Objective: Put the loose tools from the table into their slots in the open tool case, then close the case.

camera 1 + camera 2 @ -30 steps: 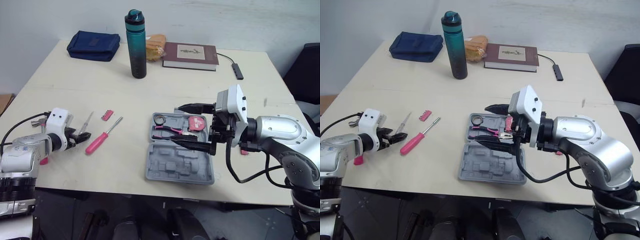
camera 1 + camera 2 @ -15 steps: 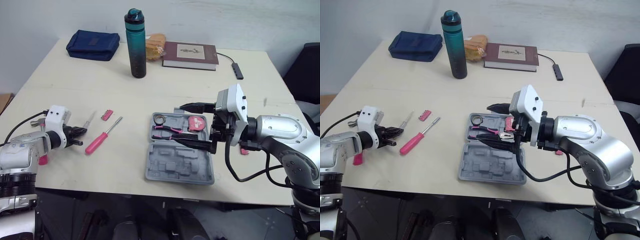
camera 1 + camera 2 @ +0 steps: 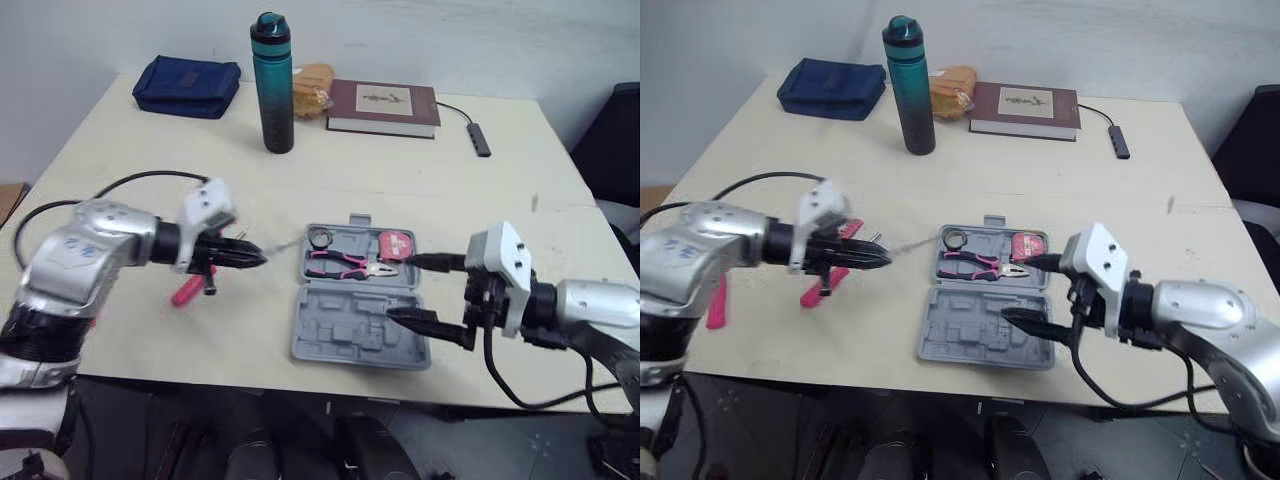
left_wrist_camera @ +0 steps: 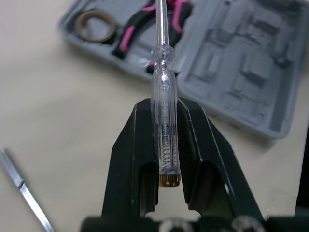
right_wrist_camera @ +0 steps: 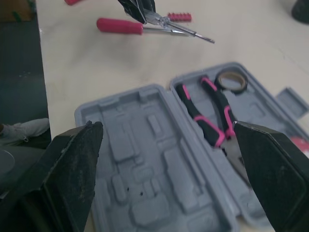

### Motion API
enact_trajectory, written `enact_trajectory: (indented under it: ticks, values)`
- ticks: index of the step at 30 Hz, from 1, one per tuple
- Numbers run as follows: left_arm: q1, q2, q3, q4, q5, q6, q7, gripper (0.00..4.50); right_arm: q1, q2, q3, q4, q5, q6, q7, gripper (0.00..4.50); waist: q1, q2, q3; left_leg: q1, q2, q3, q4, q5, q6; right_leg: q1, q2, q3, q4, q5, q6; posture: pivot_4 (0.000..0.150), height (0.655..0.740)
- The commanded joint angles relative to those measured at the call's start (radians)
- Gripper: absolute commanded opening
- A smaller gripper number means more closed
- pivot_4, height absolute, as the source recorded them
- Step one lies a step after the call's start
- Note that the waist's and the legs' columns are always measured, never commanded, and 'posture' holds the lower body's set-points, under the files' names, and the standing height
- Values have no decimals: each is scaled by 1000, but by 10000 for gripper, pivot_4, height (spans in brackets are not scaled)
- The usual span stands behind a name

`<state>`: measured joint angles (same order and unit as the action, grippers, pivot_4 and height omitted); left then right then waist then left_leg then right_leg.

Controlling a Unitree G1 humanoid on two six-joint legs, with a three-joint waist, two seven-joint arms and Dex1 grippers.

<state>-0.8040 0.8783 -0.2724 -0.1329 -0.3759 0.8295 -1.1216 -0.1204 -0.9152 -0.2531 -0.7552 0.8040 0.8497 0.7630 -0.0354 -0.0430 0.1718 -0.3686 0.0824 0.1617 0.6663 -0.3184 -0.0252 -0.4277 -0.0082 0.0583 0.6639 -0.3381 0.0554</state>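
My left gripper (image 3: 240, 257) is shut on a clear-handled screwdriver (image 4: 164, 125), held above the table with its metal tip pointing at the left edge of the open grey tool case (image 3: 355, 335). Pink-handled pliers (image 3: 345, 262), a tape roll (image 3: 319, 238) and a red tape measure (image 3: 395, 245) lie in the case's far half. A pink screwdriver (image 3: 185, 292) and a pink bit strip (image 3: 850, 228) lie on the table under my left arm. My right gripper (image 3: 402, 288) stands open, holding nothing, at the case's right front corner.
At the back of the table stand a teal bottle (image 3: 272, 85), a blue pouch (image 3: 187, 88), a book (image 3: 382, 108) and a small cabled hub (image 3: 478, 140). Another pink tool (image 3: 717, 300) lies near the left edge. A black chair (image 3: 615, 140) is at the right.
My left gripper has lifted the clear screwdriver off the table and carried it right, toward the case. My right gripper has drawn back from over the case to its right front corner.
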Motion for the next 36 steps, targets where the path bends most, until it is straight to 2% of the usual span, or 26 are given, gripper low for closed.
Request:
enact_trajectory:
  ticks: [1, 11, 21, 36]
  values:
    - [-120, -53, -138, 43, 97, -44, -67, 135, 86, 1, -70, -78, 3, 1, -47, 45000, 2, 0, 0, 0, 0, 0, 0, 0, 0, 0, 0, 0, 0, 0, 0, 1500, 7377]
    - [-273, -209, -340, 180, 266, -115, -155, 135, 204, 43, -84, -131, -24, -24, -155, 45000, -1, 0, 0, 0, 0, 0, 1, 0, 0, -1, 0, 2, 0, 0, 1, 1500, 7377]
    - [-302, -327, -379, 275, 348, -80, -170, 135, 251, 64, -96, -162, -20, -31, -203, 45000, 5, 0, 0, -1, 0, -1, 2, 1, 1, 0, 0, 1, 1, 0, 1, 1500, 7377]
    - [-280, -341, -410, 259, 412, -101, -211, 135, 283, 84, -109, -171, -9, -45, -231, 45000, 5, 0, 0, -1, 0, -1, 2, 1, 1, -1, 0, 1, 3, 0, 1, 1500, 7377]
